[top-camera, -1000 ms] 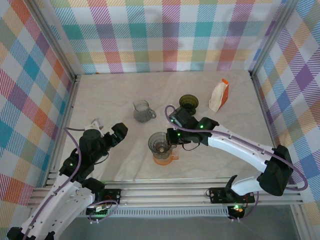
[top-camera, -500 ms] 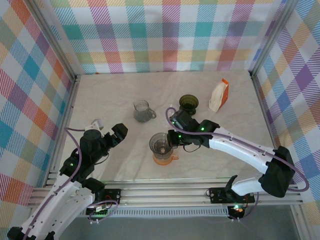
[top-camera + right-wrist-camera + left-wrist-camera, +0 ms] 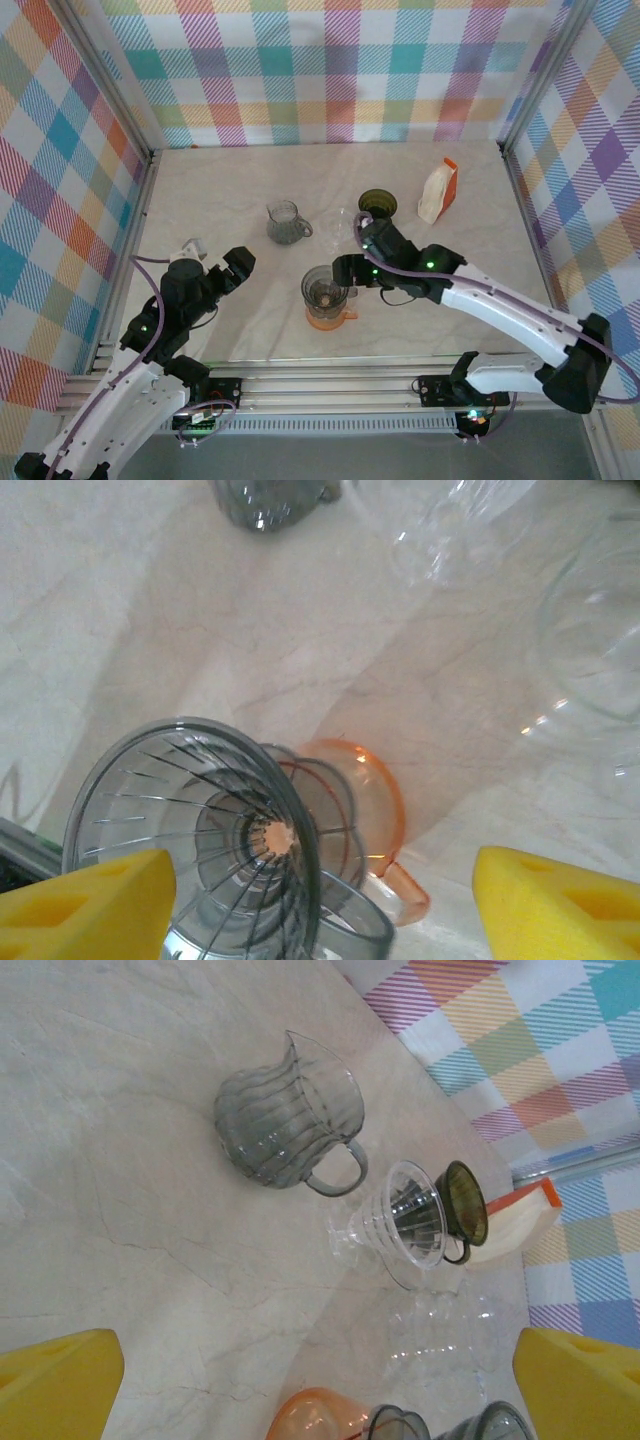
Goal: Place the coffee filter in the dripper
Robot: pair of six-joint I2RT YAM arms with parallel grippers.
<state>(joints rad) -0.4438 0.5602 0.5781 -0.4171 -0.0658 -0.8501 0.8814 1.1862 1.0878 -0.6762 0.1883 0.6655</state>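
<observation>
Left hand (image 3: 236, 264): jaws spread wide, holding nothing, above the near-left table (image 3: 220, 180).
Right hand (image 3: 343, 272): yellow pads (image 3: 90, 905) stood far apart, gripping nothing, just beside the grey dripper.
Grey dripper (image 3: 322, 287): sat upright on an orange cup (image 3: 330, 318), mid-table.
Filter pack (image 3: 438, 190): white with an orange top, stood at the far right near a dark dripper (image 3: 377, 204), well apart from the grey dripper.
Jug (image 3: 285, 222): stood left of a clear dripper (image 3: 405, 1222).
</observation>
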